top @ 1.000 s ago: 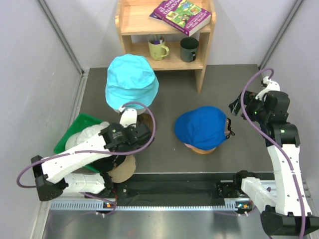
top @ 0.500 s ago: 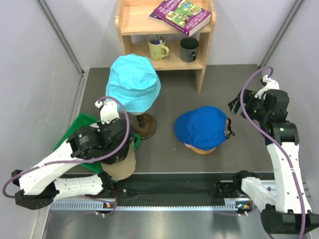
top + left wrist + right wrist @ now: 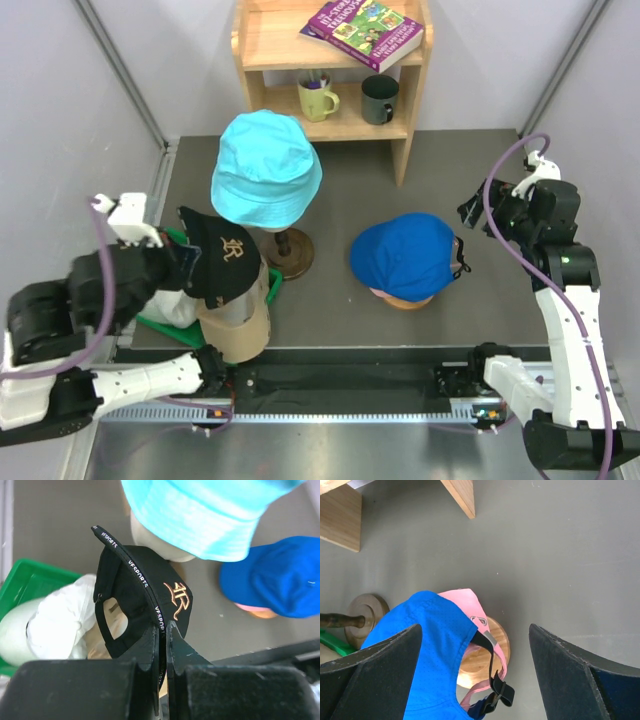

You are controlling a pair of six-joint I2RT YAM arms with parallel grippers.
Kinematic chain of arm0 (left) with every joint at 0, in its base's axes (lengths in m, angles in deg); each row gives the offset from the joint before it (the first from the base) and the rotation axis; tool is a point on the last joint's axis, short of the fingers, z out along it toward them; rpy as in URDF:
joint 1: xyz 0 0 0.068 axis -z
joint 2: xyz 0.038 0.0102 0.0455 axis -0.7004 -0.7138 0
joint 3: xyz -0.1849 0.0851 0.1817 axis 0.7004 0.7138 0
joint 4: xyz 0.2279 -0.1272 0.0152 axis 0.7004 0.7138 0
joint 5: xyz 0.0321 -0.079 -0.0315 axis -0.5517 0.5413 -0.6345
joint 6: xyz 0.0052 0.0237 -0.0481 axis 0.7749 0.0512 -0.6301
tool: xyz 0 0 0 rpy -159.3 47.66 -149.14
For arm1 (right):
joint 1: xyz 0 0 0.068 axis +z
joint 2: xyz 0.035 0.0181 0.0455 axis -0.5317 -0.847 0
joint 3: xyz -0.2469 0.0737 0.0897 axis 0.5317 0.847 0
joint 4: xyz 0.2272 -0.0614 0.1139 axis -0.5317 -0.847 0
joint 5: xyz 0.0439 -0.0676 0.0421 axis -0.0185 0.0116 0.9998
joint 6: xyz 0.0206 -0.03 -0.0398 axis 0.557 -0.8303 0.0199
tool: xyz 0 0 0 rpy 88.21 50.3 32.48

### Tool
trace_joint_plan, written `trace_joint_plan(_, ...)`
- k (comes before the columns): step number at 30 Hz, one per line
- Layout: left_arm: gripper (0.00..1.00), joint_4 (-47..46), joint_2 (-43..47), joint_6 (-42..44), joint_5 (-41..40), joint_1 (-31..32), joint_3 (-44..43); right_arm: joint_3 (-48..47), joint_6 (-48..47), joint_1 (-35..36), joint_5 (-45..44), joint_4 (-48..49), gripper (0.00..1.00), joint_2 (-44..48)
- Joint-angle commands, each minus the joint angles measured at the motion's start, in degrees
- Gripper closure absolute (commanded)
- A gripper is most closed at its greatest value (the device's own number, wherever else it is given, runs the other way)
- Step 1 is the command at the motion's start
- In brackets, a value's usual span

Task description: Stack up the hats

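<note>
The left gripper [image 3: 163,647] is clamped shut on the rim of the black cap [image 3: 150,595]. The cap is held edge-on just beyond the fingertips by the near-left corner of the table [image 3: 480,160], above a tan cap [image 3: 240,338] and beside a white cap [image 3: 60,625] lying in the green tray [image 3: 25,580]. The cyan bucket hat [image 3: 265,165] is seen further toward the far edge, set on a cream mannequin head [image 3: 155,545]. Near the right edge, the right gripper [image 3: 475,213] is held with its jaws wide apart, beside but not touching the royal blue cap [image 3: 427,645], which is laid over a pink cap [image 3: 462,600] on a round wooden stand [image 3: 497,647].
</note>
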Motion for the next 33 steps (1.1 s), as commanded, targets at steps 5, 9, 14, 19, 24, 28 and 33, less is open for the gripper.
trace_joint_plan(5,1.0,-3.78,0.5,4.77,14.65,0.09,-4.22,-2.68,1.05,-0.79,3.67,3.35,0.13,-1.79)
trace_joint_plan(9,1.0,-9.14,0.67,3.01,22.65,0.01,-2.2,-1.8,3.68,-0.61,9.55,5.54,0.13,-1.8)
trace_joint_plan(14,1.0,-19.33,0.32,2.31,30.29,0.09,0.79,0.66,10.44,0.88,14.49,10.9,0.14,0.4)
trace_joint_plan(19,1.0,-27.93,-1.08,1.87,35.84,0.0,1.49,3.82,14.93,6.5,18.35,16.52,0.14,3.74)
trace_joint_plan(24,1.0,-44.03,-2.84,0.29,41.29,0.01,4.13,8.91,21.61,14.41,24.33,28.2,0.14,5.41)
trace_joint_plan(28,1.0,-46.14,-5.48,-0.24,45.68,0.09,4.82,9.8,23.37,18.63,21.0,29.45,0.13,7.25)
trace_joint_plan(33,1.0,-53.08,-4.52,-2.26,44.64,0.0,10.45,9.37,23.56,19.43,18.89,26.04,0.13,11.47)
